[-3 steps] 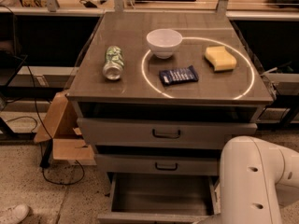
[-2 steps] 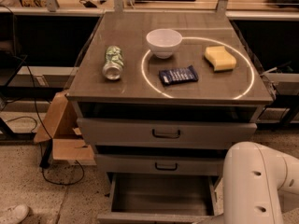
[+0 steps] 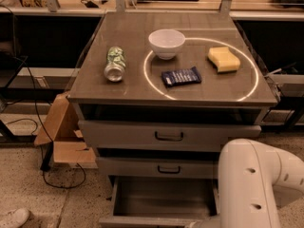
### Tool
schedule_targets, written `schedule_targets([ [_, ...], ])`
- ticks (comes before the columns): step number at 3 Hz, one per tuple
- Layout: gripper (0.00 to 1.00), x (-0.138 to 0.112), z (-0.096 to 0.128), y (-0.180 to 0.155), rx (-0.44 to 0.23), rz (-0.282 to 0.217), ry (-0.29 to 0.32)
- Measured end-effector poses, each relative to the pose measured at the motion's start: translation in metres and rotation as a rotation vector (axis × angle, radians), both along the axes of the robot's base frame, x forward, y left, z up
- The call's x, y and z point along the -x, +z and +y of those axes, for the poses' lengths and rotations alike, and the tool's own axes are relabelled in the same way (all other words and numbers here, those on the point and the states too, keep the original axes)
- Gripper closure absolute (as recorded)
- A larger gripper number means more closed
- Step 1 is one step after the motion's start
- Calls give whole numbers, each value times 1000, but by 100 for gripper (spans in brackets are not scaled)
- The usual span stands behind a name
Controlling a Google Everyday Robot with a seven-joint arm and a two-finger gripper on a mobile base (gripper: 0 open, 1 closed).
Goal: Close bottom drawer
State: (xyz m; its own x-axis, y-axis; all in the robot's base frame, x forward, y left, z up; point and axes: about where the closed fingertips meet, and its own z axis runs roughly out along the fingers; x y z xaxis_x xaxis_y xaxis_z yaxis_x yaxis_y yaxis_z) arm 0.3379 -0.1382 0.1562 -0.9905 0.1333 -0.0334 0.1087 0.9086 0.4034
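The bottom drawer (image 3: 164, 198) stands pulled out at the foot of the grey cabinet. Its plain grey inside is empty and its flat front (image 3: 142, 221) lies at the picture's bottom edge. Above it are the middle drawer (image 3: 142, 167) and the top drawer (image 3: 123, 134), each with a dark loop handle and each slightly out. My white arm (image 3: 256, 184) fills the lower right, next to the open drawer's right side. It runs down past the bottom edge. My gripper is below that edge, out of view.
On the cabinet top (image 3: 128, 87) lie a green can (image 3: 114, 63) on its side, a white bowl (image 3: 166, 42), a dark blue packet (image 3: 181, 76) and a yellow sponge (image 3: 223, 59). An open cardboard box (image 3: 64, 137) and cables (image 3: 52, 175) lie on the floor at left.
The white arm has shifted only slightly. The bottom drawer stands as far open as before.
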Motion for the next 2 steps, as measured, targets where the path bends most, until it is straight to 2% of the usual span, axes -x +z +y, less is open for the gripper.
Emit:
schedule_targets([
  [2, 100, -31, 55, 39, -54, -121, 33],
])
